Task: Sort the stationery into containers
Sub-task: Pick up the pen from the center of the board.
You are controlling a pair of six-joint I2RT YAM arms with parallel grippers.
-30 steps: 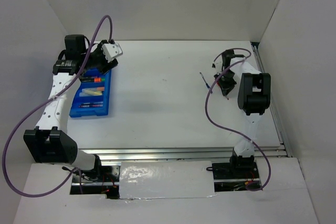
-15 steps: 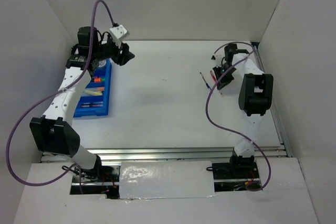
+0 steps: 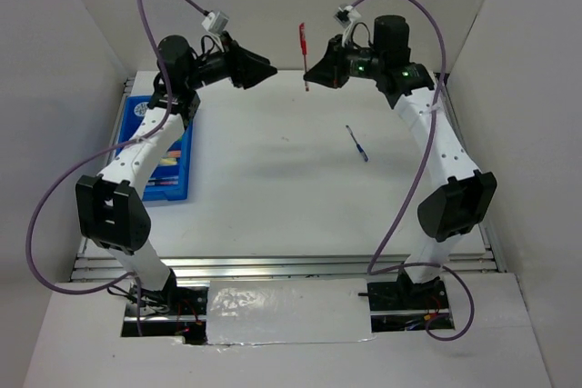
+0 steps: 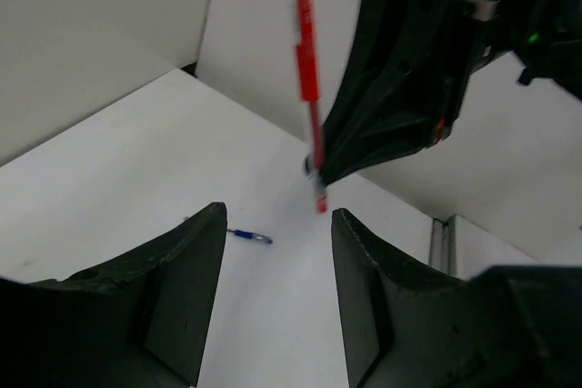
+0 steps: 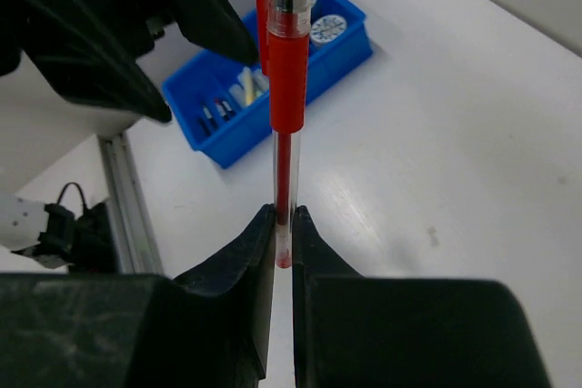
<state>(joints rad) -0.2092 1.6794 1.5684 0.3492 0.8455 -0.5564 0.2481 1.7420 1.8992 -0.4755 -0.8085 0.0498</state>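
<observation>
My right gripper [image 3: 316, 73] is raised high over the far middle of the table and shut on a red pen [image 3: 303, 52], which stands upright. In the right wrist view the pads [image 5: 264, 238] pinch the red pen [image 5: 287, 88] near its lower end. My left gripper [image 3: 269, 70] hangs open and empty just left of that pen, facing it. In the left wrist view the red pen [image 4: 306, 70] stands beyond my left gripper [image 4: 277, 215]. A blue pen [image 3: 357, 143] lies on the table. The blue tray [image 3: 188, 165] sits far left, partly hidden by the left arm.
The tray [image 5: 335, 63] holds a patterned tape roll [image 5: 326, 29] and several markers and pens. White walls close in the table at the back and both sides. A metal rail [image 3: 486, 224] runs along the right edge. Purple cables loop above both arms.
The right gripper closed on the red pen at the right and carried it up and left. The left arm swung from over the tray up toward the middle, now facing the pen.
</observation>
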